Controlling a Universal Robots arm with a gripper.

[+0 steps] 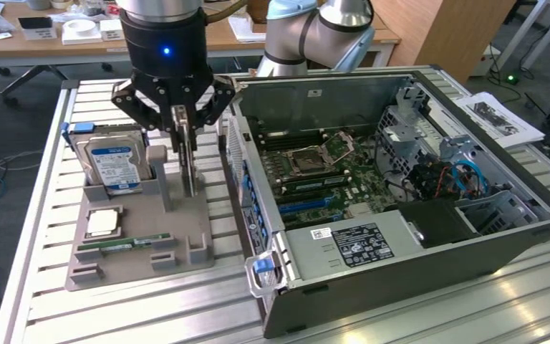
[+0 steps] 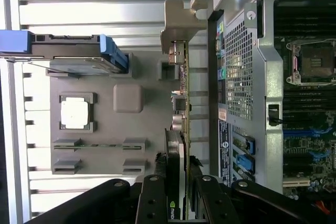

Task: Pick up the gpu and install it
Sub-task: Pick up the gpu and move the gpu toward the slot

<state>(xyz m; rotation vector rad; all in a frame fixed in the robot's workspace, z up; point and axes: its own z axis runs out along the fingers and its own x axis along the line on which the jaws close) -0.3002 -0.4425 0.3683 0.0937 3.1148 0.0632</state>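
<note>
High oblique exterior; wrist close above gpu (image 2: 177, 156)

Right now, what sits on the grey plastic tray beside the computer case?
A silver blue-labelled hard drive, a square silver processor, and a narrow green memory stick; the thin dark gpu card is above the tray, gripped by the black gripper. It hides the card's top edge.

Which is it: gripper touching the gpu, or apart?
Touching. The wrist view shows the gripper clamped on both faces of the gpu, no gap.
</note>
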